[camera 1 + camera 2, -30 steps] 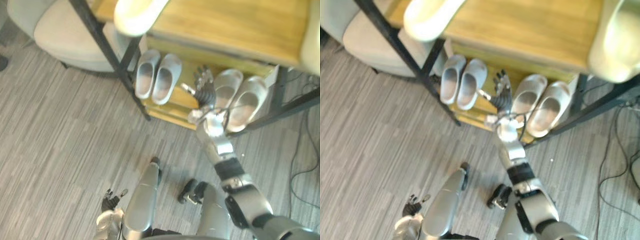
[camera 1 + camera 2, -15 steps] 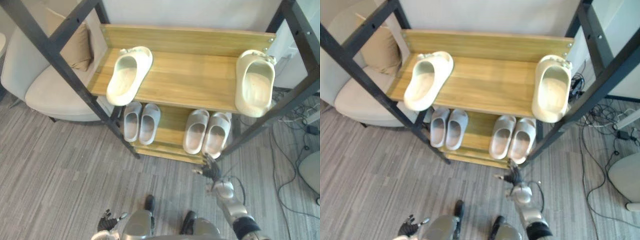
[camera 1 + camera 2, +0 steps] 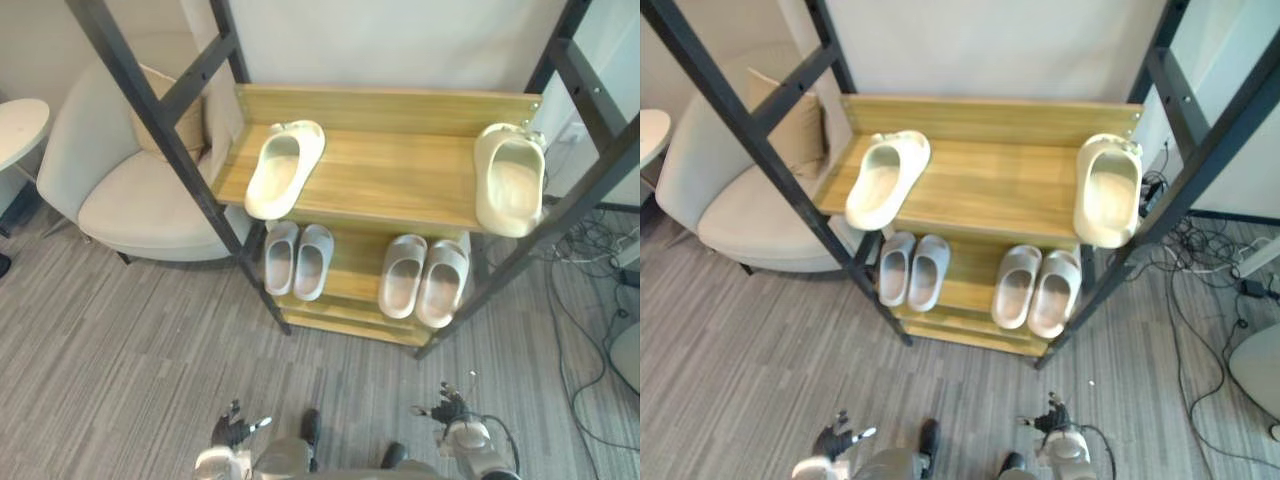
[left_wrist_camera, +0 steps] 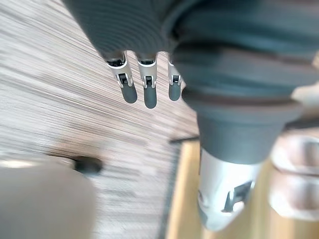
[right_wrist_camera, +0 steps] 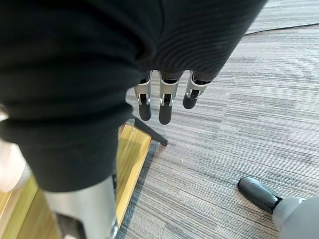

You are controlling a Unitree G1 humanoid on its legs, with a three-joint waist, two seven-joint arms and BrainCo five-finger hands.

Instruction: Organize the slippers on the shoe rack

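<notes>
Hanging low w/ nothing held, your right hand (image 3: 455, 420) shows straight, loose fingers (image 5: 165, 99) over the grey floor (image 3: 120, 350); left hand (image 3: 232, 436) likewise, fingers (image 4: 148, 92) slack. Ahead of both hands stands the shoe rack (image 3: 390, 170). On its lower shelf, one grey pair (image 3: 298, 260) and a second grey pair (image 3: 424, 280) sit tidy. On the shelf above, one cream slipper (image 3: 283, 168) lies beyond your left hand and the other cream slipper (image 3: 510, 180) beyond your right, well apart. Prob. light, springy foam, a bit slick: pinch the strap band or side wall.
</notes>
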